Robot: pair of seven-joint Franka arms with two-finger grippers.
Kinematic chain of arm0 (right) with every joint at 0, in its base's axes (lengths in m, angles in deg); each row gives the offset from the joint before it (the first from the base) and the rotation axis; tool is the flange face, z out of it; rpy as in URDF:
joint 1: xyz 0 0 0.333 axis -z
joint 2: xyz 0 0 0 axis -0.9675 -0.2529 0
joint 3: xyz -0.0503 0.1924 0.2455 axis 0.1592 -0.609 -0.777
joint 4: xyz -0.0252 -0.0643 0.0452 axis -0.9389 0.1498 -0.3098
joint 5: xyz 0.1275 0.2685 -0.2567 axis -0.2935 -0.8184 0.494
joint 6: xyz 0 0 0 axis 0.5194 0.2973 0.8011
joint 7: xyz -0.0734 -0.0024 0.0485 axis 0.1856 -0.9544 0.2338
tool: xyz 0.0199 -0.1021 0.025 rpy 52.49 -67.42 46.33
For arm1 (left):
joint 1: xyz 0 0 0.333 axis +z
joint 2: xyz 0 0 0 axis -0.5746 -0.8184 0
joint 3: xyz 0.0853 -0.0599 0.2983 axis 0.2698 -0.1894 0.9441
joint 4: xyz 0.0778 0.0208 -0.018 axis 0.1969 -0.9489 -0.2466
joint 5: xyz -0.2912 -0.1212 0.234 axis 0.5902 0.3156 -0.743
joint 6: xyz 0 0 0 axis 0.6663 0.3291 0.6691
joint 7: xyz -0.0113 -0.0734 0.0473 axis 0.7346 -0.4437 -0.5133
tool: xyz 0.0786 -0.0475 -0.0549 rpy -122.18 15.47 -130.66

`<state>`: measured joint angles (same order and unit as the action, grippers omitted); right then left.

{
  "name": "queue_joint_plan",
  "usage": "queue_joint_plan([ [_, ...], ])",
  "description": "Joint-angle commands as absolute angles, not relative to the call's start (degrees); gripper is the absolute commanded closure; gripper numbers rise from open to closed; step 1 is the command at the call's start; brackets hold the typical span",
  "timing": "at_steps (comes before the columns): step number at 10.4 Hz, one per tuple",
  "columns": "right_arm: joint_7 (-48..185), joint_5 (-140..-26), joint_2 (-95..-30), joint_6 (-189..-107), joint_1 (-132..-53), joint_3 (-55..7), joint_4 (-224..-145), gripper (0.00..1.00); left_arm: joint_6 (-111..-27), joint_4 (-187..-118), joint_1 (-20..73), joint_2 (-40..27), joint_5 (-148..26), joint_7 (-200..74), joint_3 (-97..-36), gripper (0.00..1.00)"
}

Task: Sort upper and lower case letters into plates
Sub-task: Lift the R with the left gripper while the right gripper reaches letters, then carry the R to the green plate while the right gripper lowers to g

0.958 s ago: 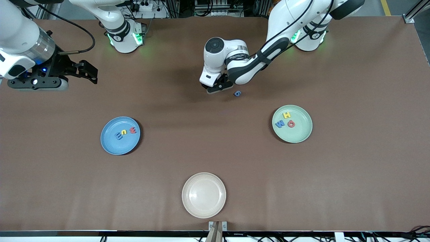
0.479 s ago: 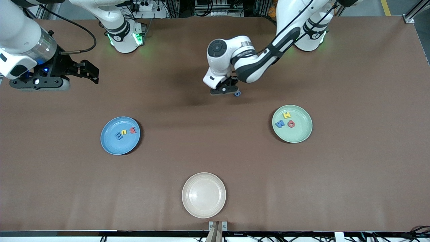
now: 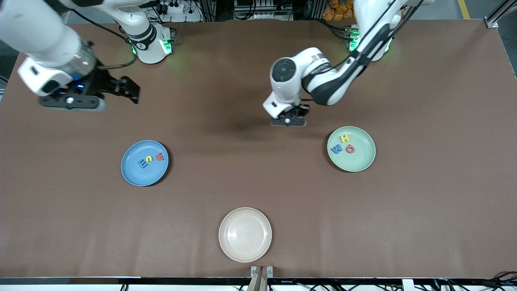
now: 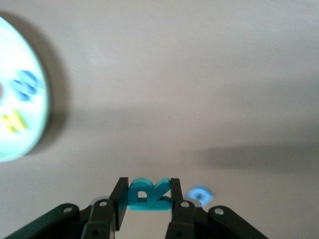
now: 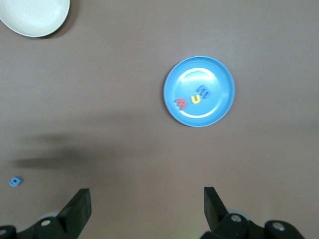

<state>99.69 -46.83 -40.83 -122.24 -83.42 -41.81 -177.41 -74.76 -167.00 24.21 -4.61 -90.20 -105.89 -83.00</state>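
Observation:
A teal letter R (image 4: 145,194) is clamped between the fingers of my left gripper (image 3: 288,120), over bare table beside the pale green plate (image 3: 365,161). That plate holds a yellow H (image 3: 345,138), a blue M (image 3: 336,149) and a red O (image 3: 350,149). A small blue letter (image 4: 201,194) lies on the table just past the left fingers; the arm hides it in the front view. The blue plate (image 3: 135,173) carries three letters (image 3: 149,159). My right gripper (image 3: 128,89) hangs open and empty over the table's right-arm end.
A cream-white plate (image 3: 245,234) with nothing in it sits near the table edge closest to the front camera, about midway along it. The brown table (image 3: 250,173) lies bare between the three plates.
The left arm has carried its letter toward the green plate and now covers the small blue letter in the front view. The right gripper has drifted toward the table's middle, still open.

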Motion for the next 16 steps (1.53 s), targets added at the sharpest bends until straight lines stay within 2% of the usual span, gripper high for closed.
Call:
queue_joint_plan([
  [1, 110.08, -46.70, -44.27, -125.25, -85.53, -45.20, -176.99, 0.00, -74.70, -173.82, 30.82, 3.23, -85.84, -95.51, -82.80, 1.00],
  [3, 119.57, -44.61, -46.82, -129.55, -88.34, -47.66, -178.56, 0.00, -76.80, -176.46, 37.59, 5.53, -84.70, -91.95, -82.97, 1.00],
  [7, 140.65, -41.01, -55.42, -138.78, -99.13, -48.38, -179.80, 0.00, -91.19, -182.53, 47.17, 6.59, -83.37, -81.00, -82.80, 1.00],
  [8, 146.72, -40.20, -58.14, -141.24, -102.47, -48.38, -179.80, 0.00, -95.49, -183.76, 48.16, 6.07, -83.37, -80.09, -82.80, 1.00],
  [11, 164.66, -37.22, -66.50, -150.11, -109.60, -48.38, -179.71, 0.00, -98.16, -185.70, 49.56, 5.72, -83.37, -77.12, -82.71, 1.00],
  [13, 173.71, -34.76, -71.77, -156.26, -113.30, -48.38, -179.45, 0.00, -104.66, -189.47, 51.42, 5.45, -83.46, -73.77, -82.62, 1.00],
  [16, 182.79, -28.26, -78.45, -158.66, -117.17, -48.38, -177.62, 0.00, -107.73, -192.20, 52.38, 5.36, -84.07, -72.27, -82.45, 1.00],
])
